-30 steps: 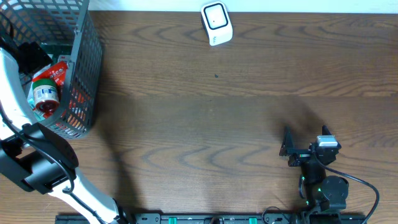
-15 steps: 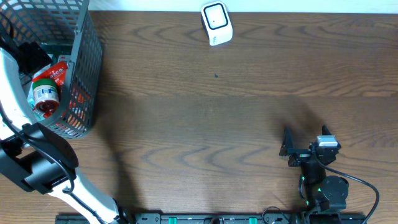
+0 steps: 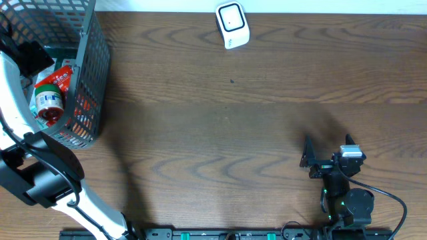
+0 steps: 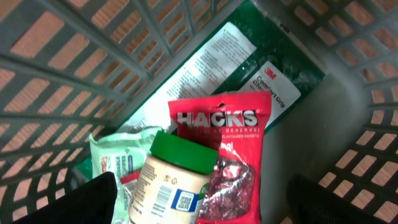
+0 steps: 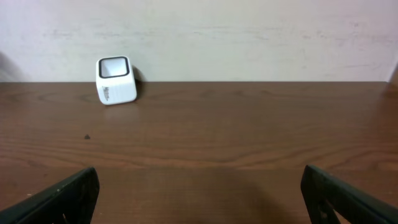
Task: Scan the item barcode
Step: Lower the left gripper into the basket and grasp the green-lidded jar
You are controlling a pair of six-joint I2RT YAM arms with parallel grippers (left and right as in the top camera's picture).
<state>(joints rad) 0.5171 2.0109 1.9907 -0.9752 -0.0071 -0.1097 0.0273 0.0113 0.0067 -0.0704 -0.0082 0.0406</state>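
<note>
Jar (image 4: 176, 179), green lid, in basket (image 4: 62, 74) — I judge rigid, slick, weighty; I'd grip across body. Left gripper (image 4: 211, 202), right gripper (image 5: 202, 205): both spread, empty.

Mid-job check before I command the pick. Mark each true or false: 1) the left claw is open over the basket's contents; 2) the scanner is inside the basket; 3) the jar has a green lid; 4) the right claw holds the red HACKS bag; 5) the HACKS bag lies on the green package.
1) The left claw is open over the contents of the basket, gripping nothing. True.
2) The scanner is inside the basket. False: it stands on the table at the far edge, well apart from the basket.
3) The jar has a green lid. True.
4) The right claw holds the HACKS bag. False: it is open and empty; the bag lies in the basket.
5) The HACKS bag lies on the green package. True.
</note>
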